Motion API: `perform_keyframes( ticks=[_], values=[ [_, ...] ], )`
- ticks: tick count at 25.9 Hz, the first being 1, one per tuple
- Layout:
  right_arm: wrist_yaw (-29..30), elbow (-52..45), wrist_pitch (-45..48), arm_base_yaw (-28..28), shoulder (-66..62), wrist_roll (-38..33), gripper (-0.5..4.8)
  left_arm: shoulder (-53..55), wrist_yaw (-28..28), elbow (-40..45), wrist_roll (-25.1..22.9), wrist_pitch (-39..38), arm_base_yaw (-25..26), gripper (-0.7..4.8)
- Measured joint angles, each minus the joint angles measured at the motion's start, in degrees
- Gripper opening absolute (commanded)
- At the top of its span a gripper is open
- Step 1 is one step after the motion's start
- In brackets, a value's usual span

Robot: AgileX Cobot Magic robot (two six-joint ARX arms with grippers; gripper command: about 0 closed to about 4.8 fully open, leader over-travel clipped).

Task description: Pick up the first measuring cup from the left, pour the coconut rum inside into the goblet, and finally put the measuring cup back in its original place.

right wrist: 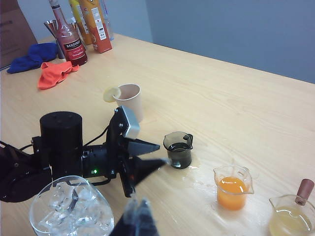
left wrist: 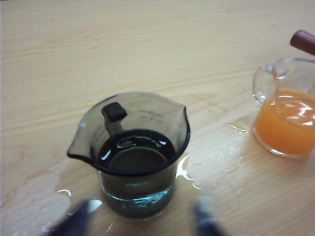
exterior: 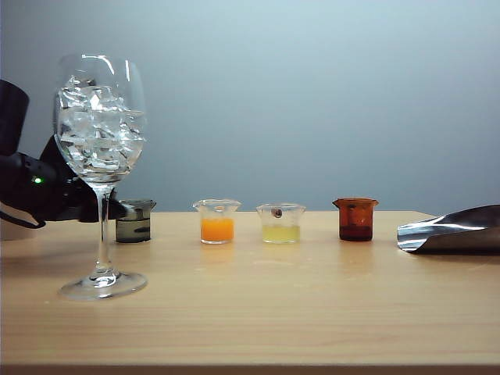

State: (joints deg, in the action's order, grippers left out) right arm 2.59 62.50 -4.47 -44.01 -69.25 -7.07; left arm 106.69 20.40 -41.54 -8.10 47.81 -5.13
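The first measuring cup [exterior: 134, 221], smoky-grey with a pour lip, stands leftmost in the row and holds clear coconut rum [left wrist: 138, 157]. My left gripper [left wrist: 140, 221] is open, with one blurred fingertip on each side of the cup's base and not touching it. From the right wrist view the same gripper [right wrist: 156, 155] points at the cup [right wrist: 179, 150], its tips just short of it. The goblet [exterior: 100, 125], full of ice, stands in front at the left. My right gripper [right wrist: 138, 211] hangs shut above the table beside the goblet [right wrist: 69, 206].
Right of the grey cup stand an orange-filled cup [exterior: 217, 221], a pale yellow one [exterior: 280, 223] and an amber one [exterior: 356, 219]. A metal scoop [exterior: 449, 228] lies far right. Small wet drops [left wrist: 184, 172] surround the grey cup. A paper cup [right wrist: 129, 101], bottles [right wrist: 74, 29] and cloths [right wrist: 54, 73] stand farther off.
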Motion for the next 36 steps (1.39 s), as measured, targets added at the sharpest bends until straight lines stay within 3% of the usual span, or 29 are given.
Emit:
perform_keyframes(
  ticks=[4,9,19,36],
  values=[
    [0.0,0.0,0.0,0.0,0.0,0.0,-0.09,2.6,-9.4,-0.1,2.6,1.2,-1.0,4.79],
    [0.0,0.0,-0.9,0.0,0.0,0.0,-0.09,6.4,-10.0,-1.2,9.0,5.5,-1.4,4.79],
    [0.0,0.0,-1.9,0.1,-0.1,0.0,-0.09,9.7,-13.1,-5.5,9.2,7.9,-6.0,4.79],
    [0.0,0.0,-2.1,0.3,-0.3,0.0,-0.09,13.0,-17.9,-9.9,11.9,7.1,-6.5,4.79]
  ],
)
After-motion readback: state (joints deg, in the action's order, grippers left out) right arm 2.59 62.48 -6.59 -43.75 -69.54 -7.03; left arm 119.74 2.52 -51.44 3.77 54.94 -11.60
